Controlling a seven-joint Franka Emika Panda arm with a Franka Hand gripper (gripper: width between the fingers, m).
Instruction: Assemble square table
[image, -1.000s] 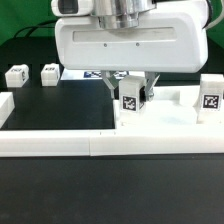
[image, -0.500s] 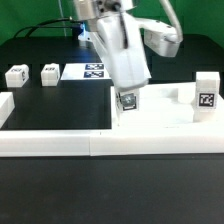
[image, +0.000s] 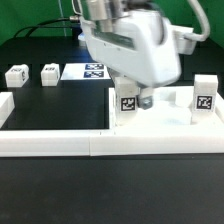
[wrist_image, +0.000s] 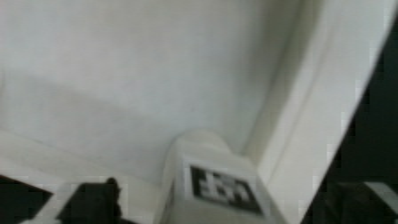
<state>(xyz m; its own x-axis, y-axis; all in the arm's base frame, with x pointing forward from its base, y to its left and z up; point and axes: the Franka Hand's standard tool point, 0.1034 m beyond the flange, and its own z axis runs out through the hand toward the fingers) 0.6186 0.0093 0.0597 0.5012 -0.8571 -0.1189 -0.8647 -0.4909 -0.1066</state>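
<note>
Here, exterior view: the large white plastic square slab with raised rim (image: 165, 128) lies flat at the exterior view's right, a short white tagged block leg (image: 129, 101) upright on its corner beneath the two-finger gripper (image: 135, 96). Wrist view: the fingers (wrist_image: 89, 203) stand spread, clear of the leg (wrist_image: 217, 185); you may judge it light, rigid and smooth, best pinched across its midsection.

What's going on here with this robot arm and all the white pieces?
A robot arm is putting together a square table. Its gripper hangs over the white tabletop slab, jaws open on either side of an upright leg at the slab's corner on the exterior view's left, not gripping it. A second leg stands upright toward the exterior view's right. Two loose legs sit on the black work surface, not yet fitted.
</note>
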